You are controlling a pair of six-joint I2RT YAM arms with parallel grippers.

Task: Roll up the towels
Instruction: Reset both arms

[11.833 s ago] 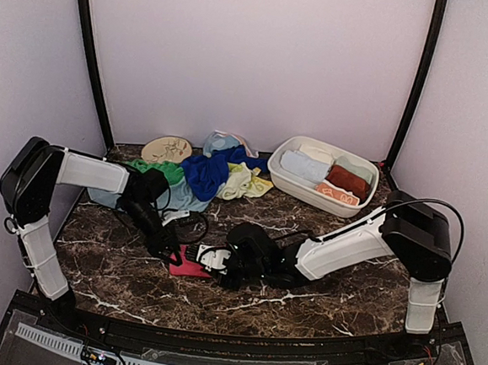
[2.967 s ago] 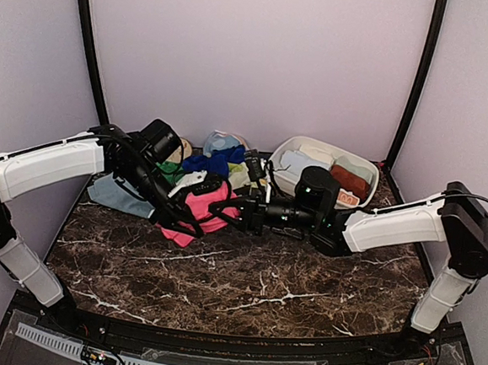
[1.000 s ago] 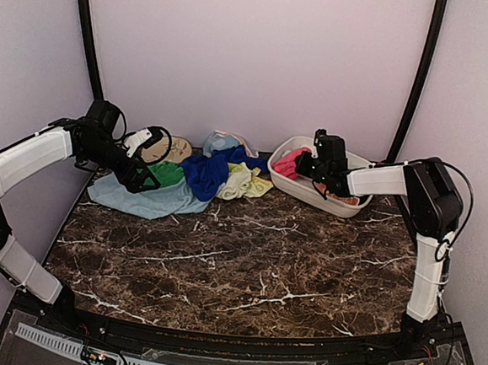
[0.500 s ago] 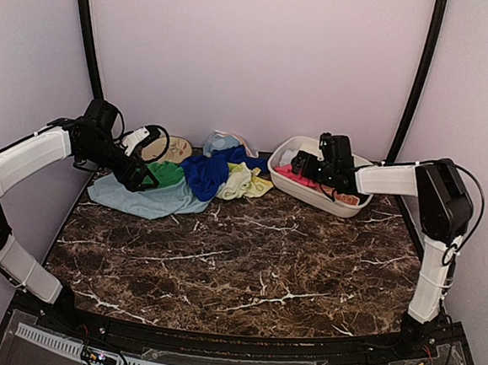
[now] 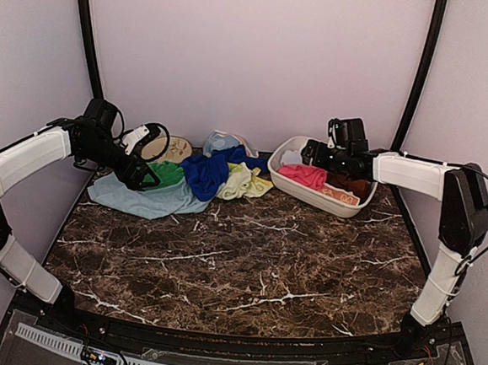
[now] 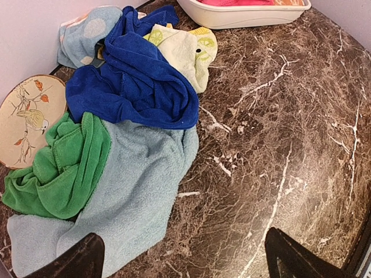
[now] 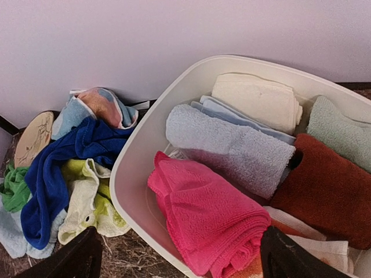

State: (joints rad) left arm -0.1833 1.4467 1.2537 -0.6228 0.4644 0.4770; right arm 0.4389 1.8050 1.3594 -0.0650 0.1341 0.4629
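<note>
The unrolled pale blue towel point(image 6: 133, 185) is spread at back left, directly beneath the left gripper point(image 6: 188, 258), its fingers parted, while the right gripper point(image 7: 182, 258), likewise parted, is held over the basin point(image 7: 130, 174).

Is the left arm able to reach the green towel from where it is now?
Probably yes. The left gripper is open and hangs close to the green towel, which lies mostly uncovered on the pale blue towel; nothing stands between them.
</note>
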